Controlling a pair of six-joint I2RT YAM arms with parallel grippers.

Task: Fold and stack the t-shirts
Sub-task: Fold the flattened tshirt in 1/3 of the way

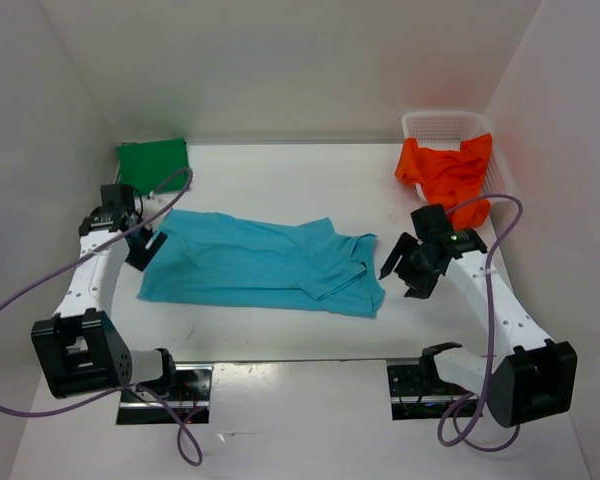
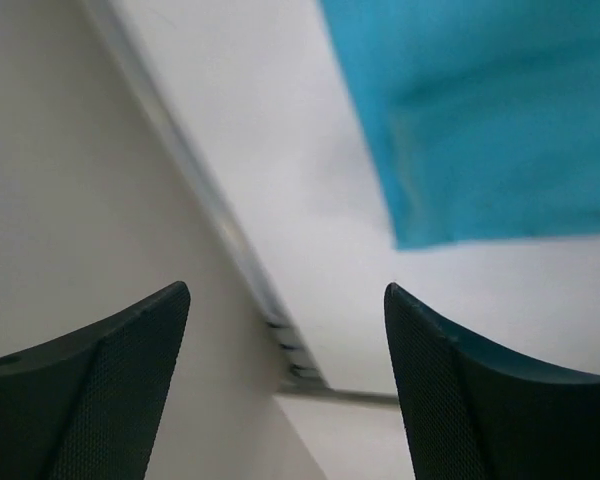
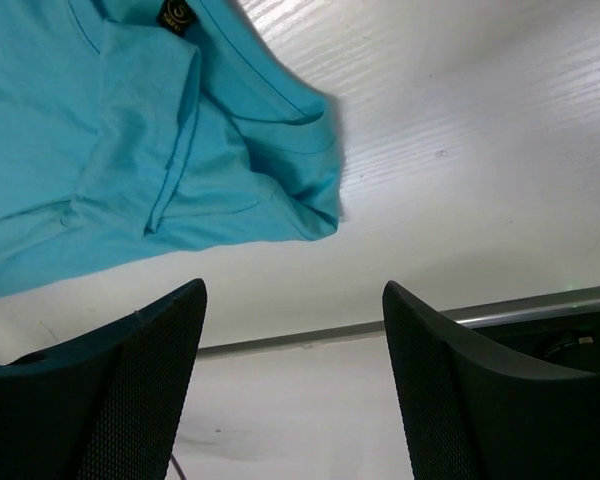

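**Asker:** What sits nearest the camera?

**Describer:** The left arm's base [image 1: 193, 383] and the right arm's base [image 1: 404, 379], at the near edge of a white table [image 1: 280, 185].

**Asker:** And the grippers?

**Describer:** The left gripper [image 1: 143, 248] is at the left end of the turquoise t-shirt [image 1: 260, 265]. Its jaws are spread wide with nothing between them. Its wrist camera shows a corner of the shirt lying beyond the dark fingers [image 2: 110, 390], up and to the right. The right gripper [image 1: 405, 268] hangs just beside the shirt's right end, its jaws also wide and empty. Its wrist camera shows the collar end bunched on the table.

**Asker:** How does that shirt lie?

**Describer:** As a long band across the middle of the table, rumpled towards the right.

**Asker:** Farther back?

**Describer:** A dark green t-shirt [image 1: 152, 163] lies flat in the far left corner. At the far right, an orange-red t-shirt [image 1: 448, 168] drapes crumpled over the front of a white mesh basket [image 1: 440, 122].
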